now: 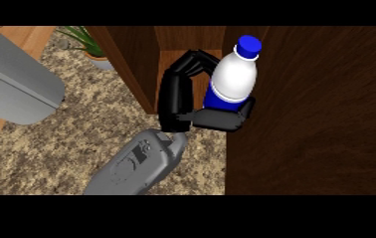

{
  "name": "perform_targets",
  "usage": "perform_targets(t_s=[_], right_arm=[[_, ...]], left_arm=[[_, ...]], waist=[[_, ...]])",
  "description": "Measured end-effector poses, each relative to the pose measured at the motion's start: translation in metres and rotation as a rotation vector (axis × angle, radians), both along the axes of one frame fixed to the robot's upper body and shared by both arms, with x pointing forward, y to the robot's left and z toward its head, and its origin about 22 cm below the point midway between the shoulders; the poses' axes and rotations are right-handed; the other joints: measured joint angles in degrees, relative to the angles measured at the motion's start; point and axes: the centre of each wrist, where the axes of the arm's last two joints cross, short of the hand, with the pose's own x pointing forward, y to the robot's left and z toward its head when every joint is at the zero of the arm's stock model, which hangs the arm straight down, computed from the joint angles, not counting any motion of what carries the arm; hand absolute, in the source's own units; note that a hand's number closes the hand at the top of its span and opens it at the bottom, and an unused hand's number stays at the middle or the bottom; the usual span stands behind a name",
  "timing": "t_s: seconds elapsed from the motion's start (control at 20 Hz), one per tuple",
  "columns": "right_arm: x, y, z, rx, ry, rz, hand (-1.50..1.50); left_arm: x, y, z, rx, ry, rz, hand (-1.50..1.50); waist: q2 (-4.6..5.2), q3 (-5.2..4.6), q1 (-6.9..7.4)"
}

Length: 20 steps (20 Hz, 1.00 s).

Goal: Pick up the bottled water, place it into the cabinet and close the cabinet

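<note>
So the left hand [192, 100] has its fingers wrapped round the bottled water [235, 75], cap tilted up and slightly right, long axis near upright. It's sitting right at the mouth of the dark wood cabinet [308, 107], between the door panel [132, 62] and side wall, though depth is hard to judge. Right hand isn't showing.

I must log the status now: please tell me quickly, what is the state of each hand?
Left hand: closed, fingers curled round the bottled water, holding it at the open cabinet.
Right hand: not in view, so its state cannot be told.
</note>
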Motion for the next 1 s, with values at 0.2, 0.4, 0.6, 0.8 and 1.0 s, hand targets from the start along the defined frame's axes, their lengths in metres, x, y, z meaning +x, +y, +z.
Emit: perform_targets(t_s=[0.2,0.4,0.6,0.8,1.0], right_arm=[[0.002,-0.003,0.002,-0.012,0.006,-0.008,-1.5],[0.0,-0.008,0.002,-0.02,0.009,0.001,-1.5],[0.002,-0.012,0.002,-0.019,0.008,-0.001,-1.5],[-0.002,-0.014,0.002,-0.016,0.011,0.001,-1.5],[0.001,-0.014,-0.001,0.003,0.004,0.009,-1.5]], left_arm=[[0.015,-0.003,-0.005,0.047,0.019,0.022,1.5],[0.031,-0.006,-0.008,0.085,0.027,0.052,1.5],[0.044,-0.003,-0.021,0.129,0.045,0.071,1.5],[0.059,0.003,-0.031,0.17,0.061,0.103,1.5],[0.074,0.012,-0.036,0.146,0.09,0.136,1.5]], waist=[[0.07,-0.02,0.12],[0.12,-0.03,-0.29],[0.18,-0.03,-0.15],[0.22,-0.03,-0.31],[0.29,-0.04,-0.46]])
